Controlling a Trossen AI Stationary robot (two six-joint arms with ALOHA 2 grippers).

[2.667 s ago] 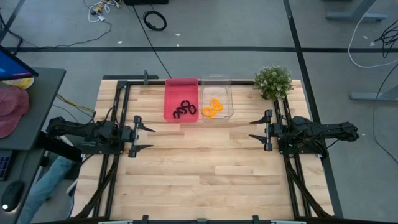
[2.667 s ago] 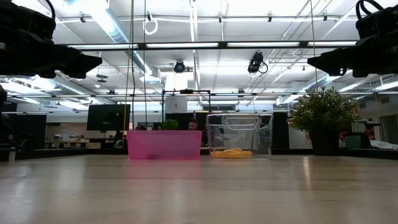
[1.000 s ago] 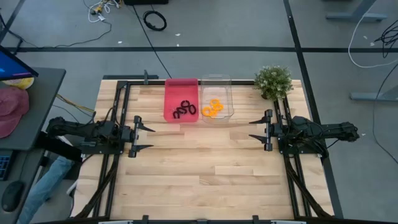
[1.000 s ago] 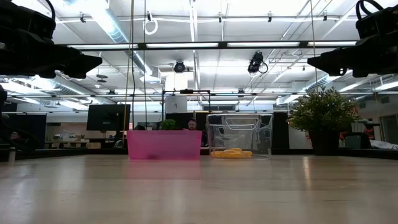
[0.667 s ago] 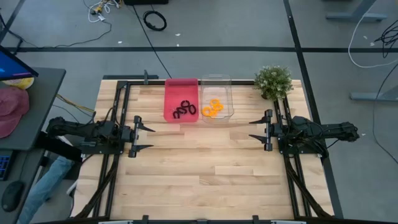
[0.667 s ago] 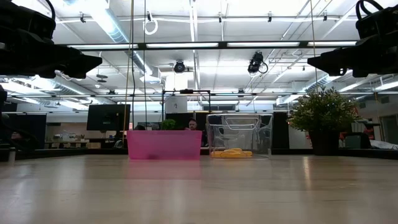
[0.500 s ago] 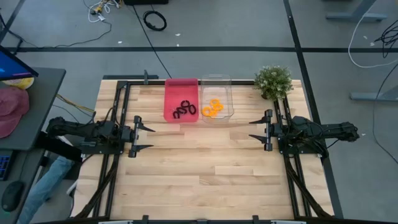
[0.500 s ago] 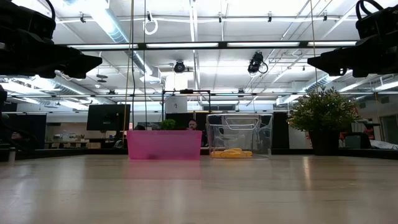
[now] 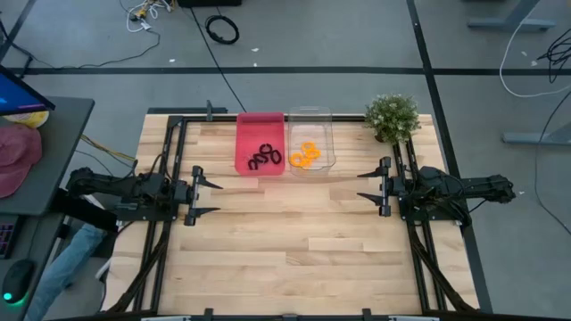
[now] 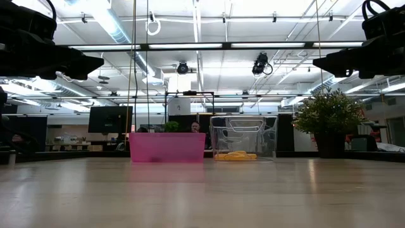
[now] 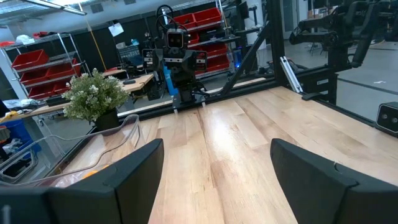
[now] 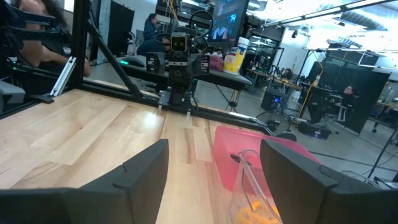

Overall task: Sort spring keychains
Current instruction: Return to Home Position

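Note:
Black spring keychains (image 9: pixel 264 157) lie in the pink bin (image 9: pixel 260 131) at the table's far edge. Orange spring keychains (image 9: pixel 305 155) lie in the clear bin (image 9: pixel 311 116) beside it, showing through its wall in the low view (image 10: pixel 236 155). My left gripper (image 9: pixel 207 197) hovers open over the table's left side, well clear of the bins. My right gripper (image 9: pixel 369 186) hovers open over the right side, facing the left one. Neither holds anything.
A small potted plant (image 9: pixel 392 117) stands at the far right corner, close to the right arm. The wooden table top (image 9: pixel 294 241) between and in front of the grippers is bare. A person sits in the room beyond the table (image 12: pixel 151 28).

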